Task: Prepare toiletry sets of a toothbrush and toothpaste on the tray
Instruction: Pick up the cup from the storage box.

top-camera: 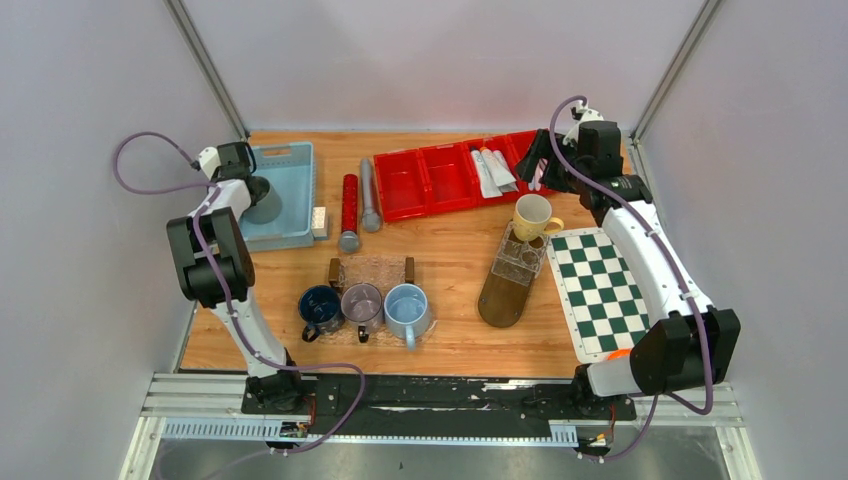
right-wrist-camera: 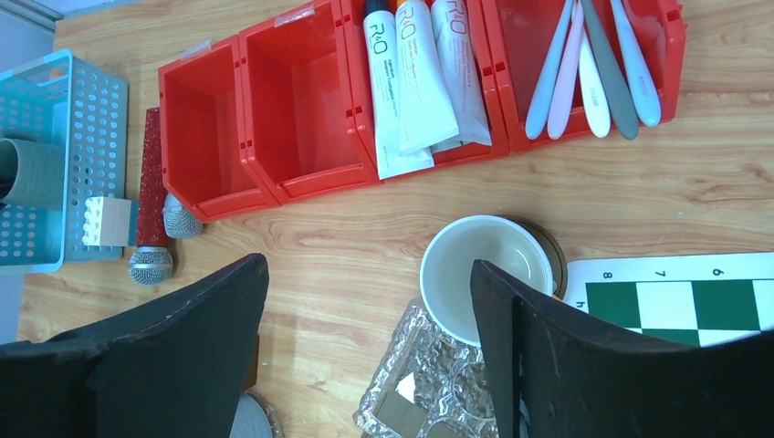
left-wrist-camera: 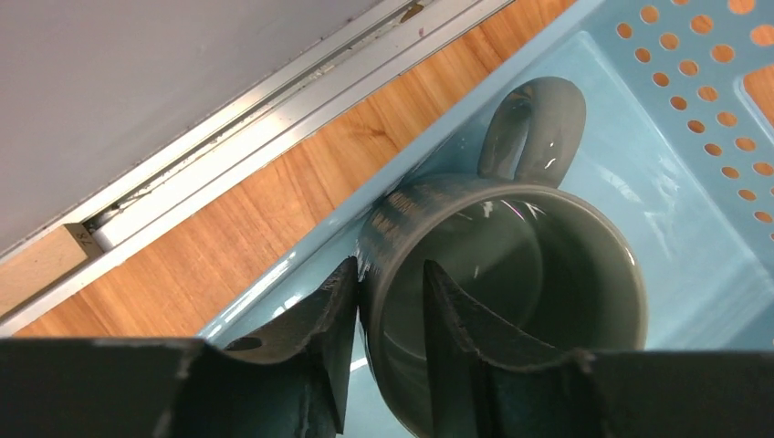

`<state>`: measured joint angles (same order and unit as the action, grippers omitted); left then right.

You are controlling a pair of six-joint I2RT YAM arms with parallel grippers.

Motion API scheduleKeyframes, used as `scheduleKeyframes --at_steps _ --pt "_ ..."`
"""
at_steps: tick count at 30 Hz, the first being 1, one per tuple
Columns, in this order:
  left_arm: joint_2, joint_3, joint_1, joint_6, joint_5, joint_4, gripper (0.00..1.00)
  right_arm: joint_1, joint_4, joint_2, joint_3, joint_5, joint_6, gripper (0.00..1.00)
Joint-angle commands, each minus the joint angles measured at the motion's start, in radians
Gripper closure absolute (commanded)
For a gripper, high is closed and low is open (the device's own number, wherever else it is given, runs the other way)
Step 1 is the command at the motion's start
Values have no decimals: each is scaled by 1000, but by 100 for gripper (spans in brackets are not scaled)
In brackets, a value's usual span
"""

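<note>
Far left, the left gripper (left-wrist-camera: 388, 274) straddles the wall of a grey mug (left-wrist-camera: 511, 265) in the blue basket (left-wrist-camera: 694, 119), one finger inside and one outside. It's mostly closed, and I can't tell if it's actually pinching. Three toothpaste tubes (right-wrist-camera: 415, 82) lie in the third of the red bins (right-wrist-camera: 274, 119), with the toothbrushes (right-wrist-camera: 593, 64) in the last one. The right gripper (right-wrist-camera: 367, 265) hangs wide open, holding nothing, above a cream mug (right-wrist-camera: 484, 265).

Toothpaste tubes (right-wrist-camera: 415, 91): letters "R" and "O" near caps. Chessboard (right-wrist-camera: 694, 306) edge: 8, 7, 6.
</note>
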<state>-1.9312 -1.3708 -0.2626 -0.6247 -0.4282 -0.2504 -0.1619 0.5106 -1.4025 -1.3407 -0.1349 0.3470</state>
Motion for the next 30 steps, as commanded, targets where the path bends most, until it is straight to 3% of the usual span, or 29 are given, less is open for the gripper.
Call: scheduleKeyframes --at_steps 1,7,11,30 --pt "46 -27 -2 -20 19 46 66 9 -43 21 -3 -23 20 17" --pt "122 -5 -1 20 28 59 87 11 -44 38 1 -29 30 15" --pt "168 5 -1 51 28 62 96 11 -48 55 9 -32 38 13" --pt "442 -25 52 345 250 4 100 12 -62 152 51 -27 77 7"
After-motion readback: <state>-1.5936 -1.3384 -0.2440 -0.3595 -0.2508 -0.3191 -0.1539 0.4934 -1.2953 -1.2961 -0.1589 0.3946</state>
